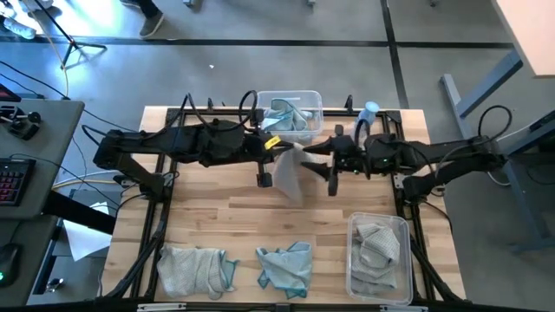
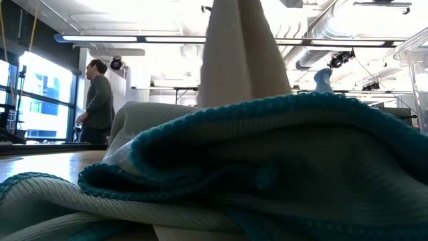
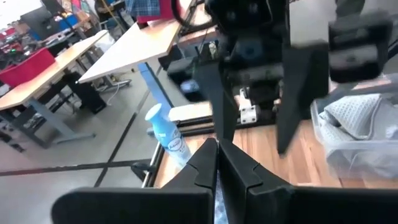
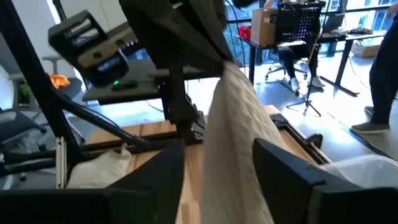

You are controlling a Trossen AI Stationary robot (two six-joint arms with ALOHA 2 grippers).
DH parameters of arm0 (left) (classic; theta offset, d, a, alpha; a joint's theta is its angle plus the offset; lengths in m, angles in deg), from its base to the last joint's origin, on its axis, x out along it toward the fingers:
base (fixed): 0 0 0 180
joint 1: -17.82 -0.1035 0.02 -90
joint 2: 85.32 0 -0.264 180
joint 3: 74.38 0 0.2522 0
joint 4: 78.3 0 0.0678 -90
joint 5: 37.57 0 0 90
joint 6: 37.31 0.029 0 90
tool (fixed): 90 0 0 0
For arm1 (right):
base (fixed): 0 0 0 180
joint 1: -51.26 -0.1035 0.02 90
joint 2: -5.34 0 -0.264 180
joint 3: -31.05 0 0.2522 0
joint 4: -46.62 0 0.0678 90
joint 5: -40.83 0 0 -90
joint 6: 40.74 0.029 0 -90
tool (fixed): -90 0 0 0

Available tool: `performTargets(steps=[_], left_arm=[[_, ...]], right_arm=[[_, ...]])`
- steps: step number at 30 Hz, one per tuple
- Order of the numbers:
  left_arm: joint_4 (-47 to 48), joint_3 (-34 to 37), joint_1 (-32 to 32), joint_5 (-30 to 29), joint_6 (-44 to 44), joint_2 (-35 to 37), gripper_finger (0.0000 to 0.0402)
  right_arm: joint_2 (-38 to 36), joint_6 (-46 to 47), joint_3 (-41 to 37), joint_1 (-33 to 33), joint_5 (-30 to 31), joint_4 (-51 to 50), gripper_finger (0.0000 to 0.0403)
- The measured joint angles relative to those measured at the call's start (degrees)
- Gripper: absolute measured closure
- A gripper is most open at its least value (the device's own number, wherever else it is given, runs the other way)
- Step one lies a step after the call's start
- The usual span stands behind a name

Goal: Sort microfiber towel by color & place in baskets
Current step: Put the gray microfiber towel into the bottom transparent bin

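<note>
A light grey microfiber towel (image 1: 290, 173) is hanging above mid-table, pinched at its top by the left gripper (image 1: 279, 149), whose jaws are clamped on it. The right gripper (image 1: 332, 165) is sitting just beside it, fingers apart either side of the cloth (image 4: 239, 137), not gripping.

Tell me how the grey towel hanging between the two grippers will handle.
Probably floppy: the grey towel hangs in a limp fold below the left gripper, shut on its top. Likely light, since one pinch carries it. It may sway, as the open right gripper stands either side of it.
</note>
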Motion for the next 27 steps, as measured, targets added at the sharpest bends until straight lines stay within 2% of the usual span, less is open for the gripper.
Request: performTargets(steps=[4, 9, 12, 17, 19, 22, 27], left_arm=[[-1.5, 0.0, 0.0, 2.4, 0.0, -1.1, 0.0401], [0.0, 0.0, 0.3, 2.3, 0.0, -2.2, 0.0401], [1.5, 0.0, 0.4, 2.2, -0.5, -2.4, 0.0401], [1.3, 0.0, 0.4, 2.2, -0.5, -2.5, 0.0401], [0.2, 0.0, 0.4, 2.2, -0.5, -2.4, 0.0401], [-2.3, 0.0, 0.5, 2.3, -0.5, -2.1, 0.0401], [-6.1, 0.0, 0.5, 2.3, 1.7, -2.0, 0.0401]], right_arm=[[4.2, -1.4, 0.0, 0.0, 0.0, 5.9, 0.0160], [7.6, -3.9, 0.0, 0.0, 0.0, 9.7, 0.0108], [8.2, -4.0, 0.0, 0.1, 1.5, 9.8, 0.0094], [8.1, -3.1, 0.0, 0.6, 7.2, 9.7, 0.0093], [8.1, -3.4, 0.0, 0.7, 7.1, 8.9, 0.0103], [8.1, -3.4, 0.0, 0.6, 6.9, 5.9, 0.0140], [8.2, -3.4, 0.0, 0.7, 6.9, 2.8, 0.0252]])
